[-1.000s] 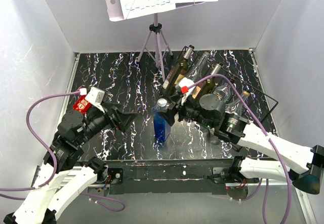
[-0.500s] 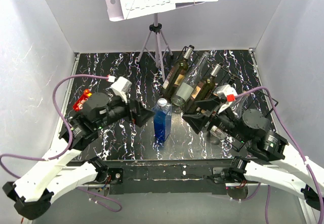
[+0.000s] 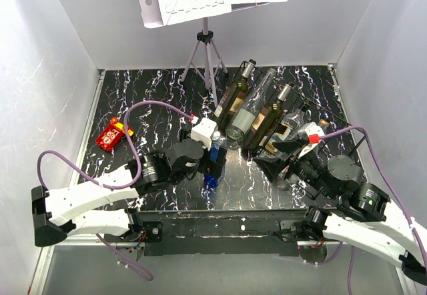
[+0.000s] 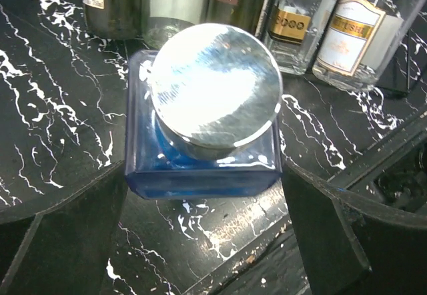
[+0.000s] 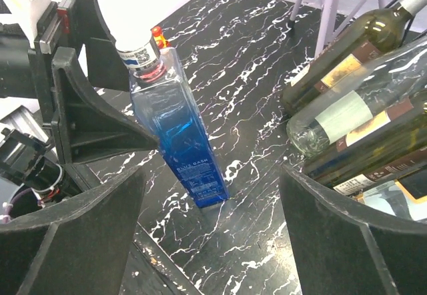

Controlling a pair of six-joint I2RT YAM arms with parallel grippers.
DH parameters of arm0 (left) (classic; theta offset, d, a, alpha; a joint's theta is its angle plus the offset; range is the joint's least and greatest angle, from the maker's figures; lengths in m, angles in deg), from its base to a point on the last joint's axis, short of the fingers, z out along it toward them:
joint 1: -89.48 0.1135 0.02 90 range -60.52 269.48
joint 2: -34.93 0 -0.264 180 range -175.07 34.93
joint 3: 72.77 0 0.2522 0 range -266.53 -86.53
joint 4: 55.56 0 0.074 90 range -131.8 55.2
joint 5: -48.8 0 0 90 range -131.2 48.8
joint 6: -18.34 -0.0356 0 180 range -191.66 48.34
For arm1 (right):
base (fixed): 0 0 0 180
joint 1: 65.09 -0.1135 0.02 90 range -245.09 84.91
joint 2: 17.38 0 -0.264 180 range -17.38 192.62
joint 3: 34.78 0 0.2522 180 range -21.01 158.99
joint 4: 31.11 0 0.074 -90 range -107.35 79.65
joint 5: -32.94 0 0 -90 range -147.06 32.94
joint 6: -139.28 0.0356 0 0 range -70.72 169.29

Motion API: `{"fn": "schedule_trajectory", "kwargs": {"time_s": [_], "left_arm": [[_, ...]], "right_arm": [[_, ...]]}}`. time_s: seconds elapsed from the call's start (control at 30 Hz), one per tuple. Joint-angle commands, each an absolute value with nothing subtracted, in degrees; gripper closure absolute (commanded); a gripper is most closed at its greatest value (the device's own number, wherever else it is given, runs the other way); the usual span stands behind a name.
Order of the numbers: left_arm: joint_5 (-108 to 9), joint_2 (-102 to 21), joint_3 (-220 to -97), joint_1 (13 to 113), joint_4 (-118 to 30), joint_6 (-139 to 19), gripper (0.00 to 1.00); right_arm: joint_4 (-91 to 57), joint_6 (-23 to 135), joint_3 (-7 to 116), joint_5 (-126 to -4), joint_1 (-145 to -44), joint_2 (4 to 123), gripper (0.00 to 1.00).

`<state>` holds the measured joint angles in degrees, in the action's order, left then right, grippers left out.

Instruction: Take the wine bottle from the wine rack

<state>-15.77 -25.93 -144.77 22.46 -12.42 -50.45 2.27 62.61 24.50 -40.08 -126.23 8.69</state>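
Bench contents as I read them from my station, left to right:

1. Small red item (image 3: 113, 135), lying flat on the black marbled bench (image 3: 147, 98), well apart from everything else.
2. Left end effector (image 3: 203, 156): set wide. In its wrist view, one finger (image 4: 67, 241) stands on each side of the bottle below, and the jaws are not closed on it.
3. Blue bottle (image 3: 214, 169): square-sided with a silver cap, standing upright on the bench. It is off the rack, just left of the racked bottles and near the front edge.
4. Grey tripod music stand (image 3: 207, 48) at the back, sheets on top.
5. Wine rack (image 3: 320, 106): thin black wire. It holds several bottles lying tilted side by side, among them a dark bottle (image 3: 233, 98) and a clear bottle (image 3: 250, 111).
6. Right end effector (image 3: 273, 158): spread wide and empty. It sits in front of the rack, apart from the blue bottle and facing it.
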Motion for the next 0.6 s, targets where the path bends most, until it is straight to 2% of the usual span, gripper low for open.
{"fn": "schedule_trajectory", "kwargs": {"time_s": [0.0, 0.17, 0.3, 0.33, 0.5, 0.53, 0.57], "left_arm": [[-9.03, -25.54, -144.72, 22.07, -16.57, -49.86, 0.02], [-8.16, -27.03, -143.04, 22.07, -20.0, -51.01, 0.02], [-7.1, -27.21, -142.08, 22.07, -21.41, -50.13, 0.11], [-6.66, -27.03, -141.81, 22.07, -21.76, -50.13, 0.17], [-3.85, -24.75, -141.11, 22.16, -23.6, -51.61, 0.63], [-3.5, -24.57, -141.2, 22.24, -24.04, -52.58, 0.74], [-2.8, -24.31, -141.46, 22.85, -24.31, -53.2, 0.95]], "right_arm": [[2.96, 62.2, 24.16, -37.46, -126.43, 6.97, 0.11], [2.61, 62.38, 22.76, -37.28, -126.43, 5.74, 0.11], [3.13, 62.73, 22.23, -37.28, -126.43, 5.39, 0.11], [3.31, 62.82, 22.14, -37.19, -126.43, 5.3, 0.11], [3.22, 63.61, 20.65, -37.11, -126.43, 3.98, 0.12], [3.13, 63.87, 20.38, -37.28, -126.43, 3.63, 0.12], [3.05, 64.14, 20.12, -37.28, -126.43, 3.37, 0.12]]}}
